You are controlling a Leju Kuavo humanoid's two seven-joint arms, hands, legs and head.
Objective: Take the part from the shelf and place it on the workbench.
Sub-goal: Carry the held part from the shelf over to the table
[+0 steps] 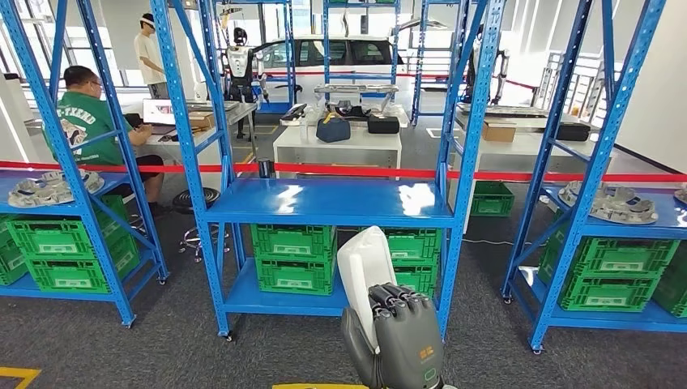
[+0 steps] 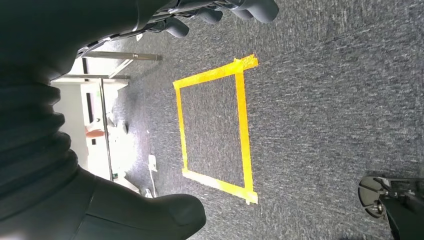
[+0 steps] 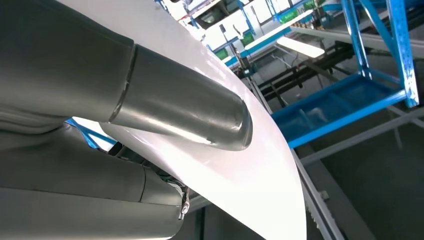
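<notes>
1. Blue steel shelf (image 1: 332, 201) racks span the head view; the middle one stands straight ahead with a bare blue deck at mid height, and green crates (image 1: 293, 258) are stowed on its bottom level.
2. Neighbouring racks to either side carry grey metal castings (image 1: 609, 203) on their blue decks, above more green crates.
3. A red barrier tape (image 1: 389, 172) runs across behind the racks; beyond it stand a white tabletop (image 1: 339, 144) with dark bags, a parked white car (image 1: 340, 53), a seated person in a green shirt (image 1: 85, 117) and another humanoid robot (image 1: 240, 65).
4. The white part (image 1: 364, 263), a smooth curved panel, is off the shelf and upright in the right robot hand (image 1: 401, 328), low in the head view in front of the middle rack.
5. The right wrist view supplies the close detail: the thick grey thumb (image 3: 180, 107) presses flat on the panel's glossy white face (image 3: 250, 175), with darker fingers (image 3: 90, 180) behind it, so the grip is closed on the part.
6. The left wrist view looks down at grey carpet (image 2: 325, 100) marked with a yellow tape square (image 2: 241, 125); the left robot hand (image 2: 150, 210) hangs there holding nothing, its dark fingers (image 2: 250, 7) apart from the thumb.
</notes>
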